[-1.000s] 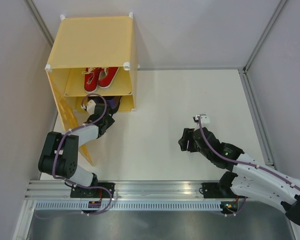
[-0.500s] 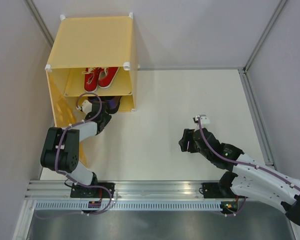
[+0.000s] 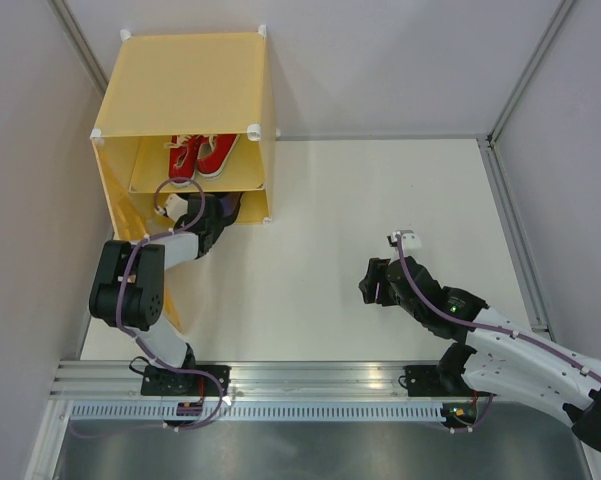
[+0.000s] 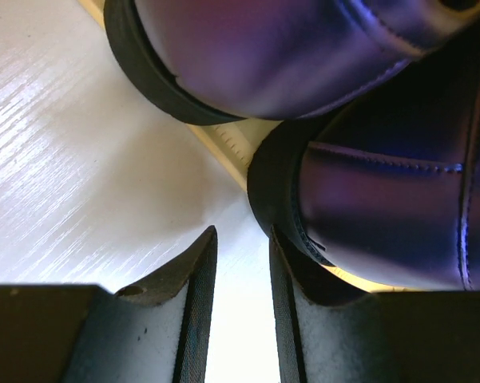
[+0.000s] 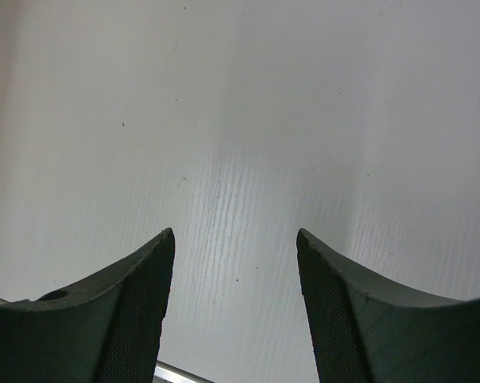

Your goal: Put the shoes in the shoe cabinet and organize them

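The red sneakers (image 3: 200,155) are up in the cabinet (image 3: 185,85). The purple shoes (image 4: 287,56) sit right ahead of my left gripper (image 4: 235,311), a little apart, empty. My right gripper (image 5: 236,311) is wide apart, empty. I think they need a push in.

Yellow-orange cabinet (image 3: 185,80) stands upright, door open. Red sneakers (image 3: 200,155) sit side by side on the inner shelf — glossy purple slip-ons (image 4: 367,199) lie below, at the front lip.
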You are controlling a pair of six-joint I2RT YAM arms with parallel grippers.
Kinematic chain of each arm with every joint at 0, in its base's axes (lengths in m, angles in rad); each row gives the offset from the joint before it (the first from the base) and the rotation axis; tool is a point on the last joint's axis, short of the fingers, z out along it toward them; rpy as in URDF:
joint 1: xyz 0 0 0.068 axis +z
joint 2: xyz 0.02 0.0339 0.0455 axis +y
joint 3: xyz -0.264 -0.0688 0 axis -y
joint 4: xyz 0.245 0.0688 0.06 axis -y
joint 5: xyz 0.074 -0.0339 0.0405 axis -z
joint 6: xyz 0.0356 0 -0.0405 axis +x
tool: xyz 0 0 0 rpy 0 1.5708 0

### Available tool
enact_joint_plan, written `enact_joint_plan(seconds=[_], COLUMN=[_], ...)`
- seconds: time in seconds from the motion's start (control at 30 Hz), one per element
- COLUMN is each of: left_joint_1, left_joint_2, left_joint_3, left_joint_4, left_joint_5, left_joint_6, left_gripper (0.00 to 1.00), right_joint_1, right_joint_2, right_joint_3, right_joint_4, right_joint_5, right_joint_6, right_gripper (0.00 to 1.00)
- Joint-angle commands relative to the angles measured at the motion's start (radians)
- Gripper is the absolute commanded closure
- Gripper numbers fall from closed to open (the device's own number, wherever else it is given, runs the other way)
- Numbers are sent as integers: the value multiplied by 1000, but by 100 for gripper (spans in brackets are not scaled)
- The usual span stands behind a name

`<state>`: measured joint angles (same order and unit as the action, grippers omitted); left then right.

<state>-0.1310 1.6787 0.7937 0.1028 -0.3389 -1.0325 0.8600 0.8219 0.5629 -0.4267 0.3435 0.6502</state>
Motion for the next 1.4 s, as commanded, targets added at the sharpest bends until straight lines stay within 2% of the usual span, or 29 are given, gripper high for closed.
enact_joint_plan(seconds=[0.0, 0.37, 0.7, 1.07, 1.27, 1.33, 1.37], left_joint_1=[4, 5, 5, 5, 5, 7, 10], left_joint_2=[19, -28, -309, -709, -778, -771, -758], left_joint_3=[56, 6, -155, -136, -90, -82, -73], left_joint_4=[48, 44, -44, -333, -420, -422, -420], left_joint_5=[-22, 1, 26, 20, -14, -67, -110], left_joint_6=[-40, -52, 27, 230, 301, 276, 246], left_gripper=[63, 61, 52, 39, 35, 37, 41], right_joint_1=[-3, -4, -3, -4, -4, -4, -4], right_joint_2=[2, -6, -15, -47, -47, -46, -43], right_joint_3=[2, 3, 22, 35, 46, 46, 48], right_joint_4=[13, 6, -1, -14, -20, -14, -14], right_joint_5=[28, 23, 12, 6, 12, 11, 8], right_joint_6=[-6, -3, -4, -4, -15, -15, -14], right_gripper=[33, 33, 33, 33, 33, 33, 33])
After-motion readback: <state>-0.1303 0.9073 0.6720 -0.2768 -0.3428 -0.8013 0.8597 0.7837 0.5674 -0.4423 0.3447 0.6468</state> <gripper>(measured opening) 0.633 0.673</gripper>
